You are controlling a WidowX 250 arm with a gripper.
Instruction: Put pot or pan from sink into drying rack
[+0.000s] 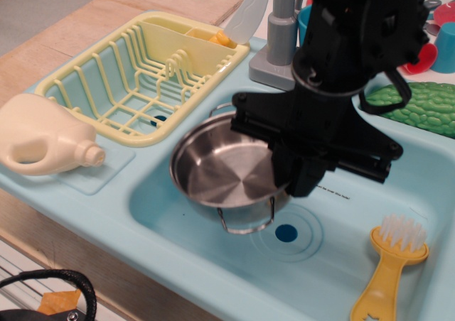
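Over the sink [170, 214], the pot [224, 172] hangs clear of the basin floor, tilted a touch, its near wire handle dangling and the drain hole [286, 233] showing below it. The gripper [297, 173] is clamped on the pot's right rim (one finger looks to be inside, the other outside, though the black body hides much of it). So this reads as the carry step: lift done, transfer ahead. Next call: swing left and back toward the rack [135, 79], clear its near rail, then lower the pot flat onto the slats, well away from the jug [43, 136].
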